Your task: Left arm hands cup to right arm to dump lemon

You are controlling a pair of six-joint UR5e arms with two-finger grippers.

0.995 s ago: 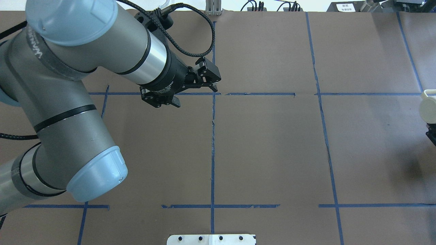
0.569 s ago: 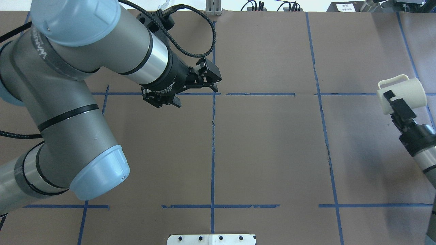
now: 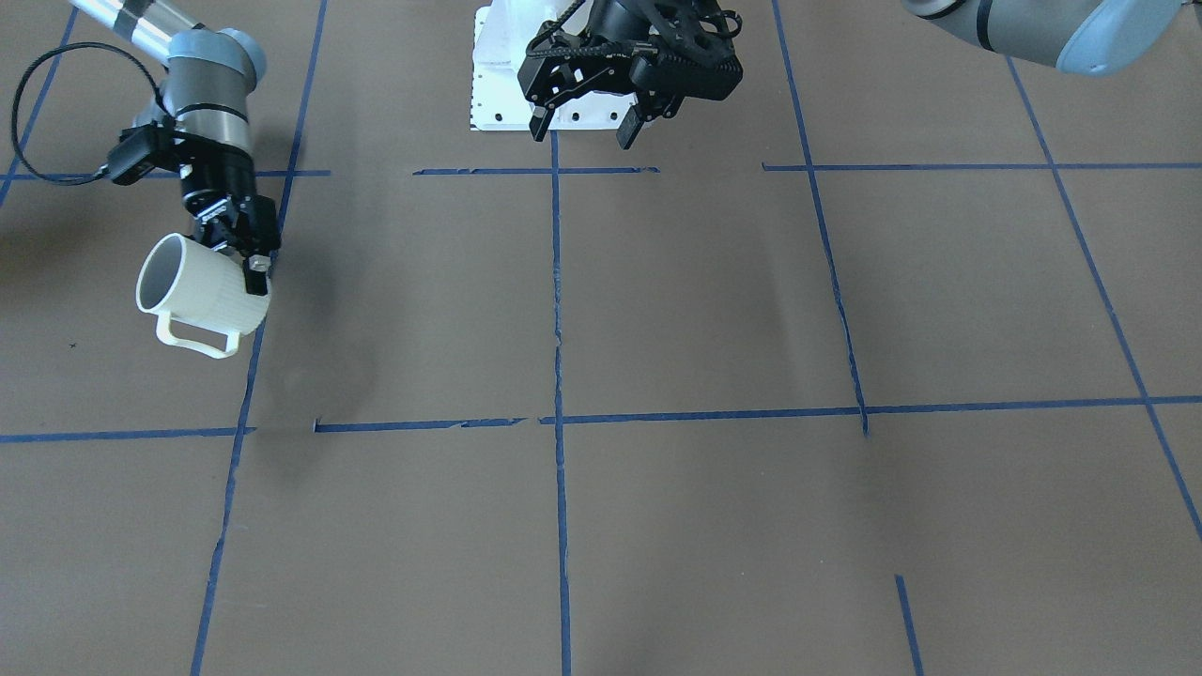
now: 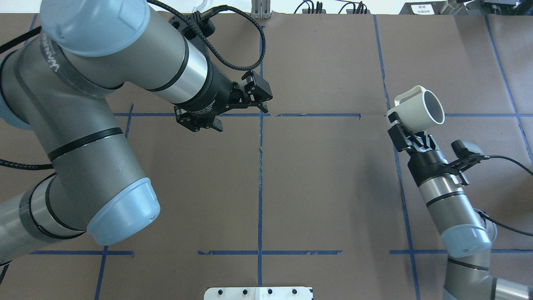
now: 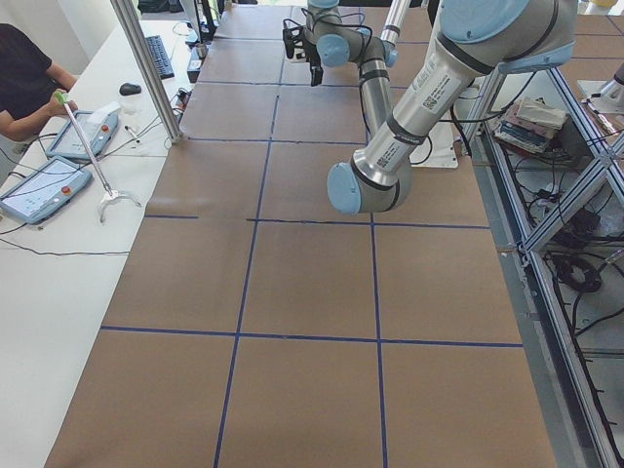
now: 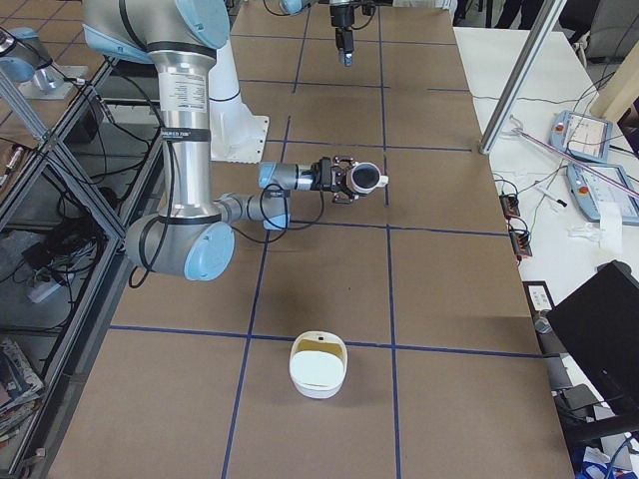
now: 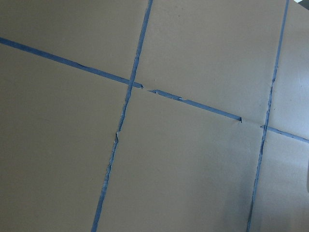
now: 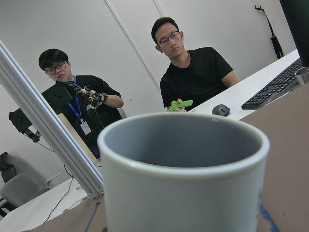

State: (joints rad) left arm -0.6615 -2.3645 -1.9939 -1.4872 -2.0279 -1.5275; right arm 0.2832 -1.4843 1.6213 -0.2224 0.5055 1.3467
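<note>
The cup (image 4: 418,109), a white mug with a ribbed lower body and a grey inside, hangs tipped on its side above the right half of the table (image 4: 333,187). Its mouth points right and its loop handle lies on the far side. The right pincer (image 4: 406,129) is pinching the ribbed body near the base, and the right arm (image 4: 445,187) reaches in from the near right. In the right wrist view the cup (image 8: 183,174) fills the foreground; its grey inner wall shows but its floor is out of sight. A second ago only the mug's edge showed at the overhead view's right border. It has since travelled left to the blue tape (image 4: 393,137) line there and turned its mouth outward. The left pincer (image 4: 239,116) hovers spread and holding nothing over the far middle tape crossing, scarcely moved over that second. White lettering on its black body is partly readable as "Gripper". The left arm (image 4: 83,125) carries inverted grey lettering that cannot be fully made out. In the right side view a white bowl (image 6: 318,389) stands on the table's right end, well apart from the cup (image 6: 366,180), with a dull yellowish patch inside too small to identify. Past the table's far edge two operators (image 8: 193,72) in black shirts sit watching, one wearing a blue lanyard.
</note>
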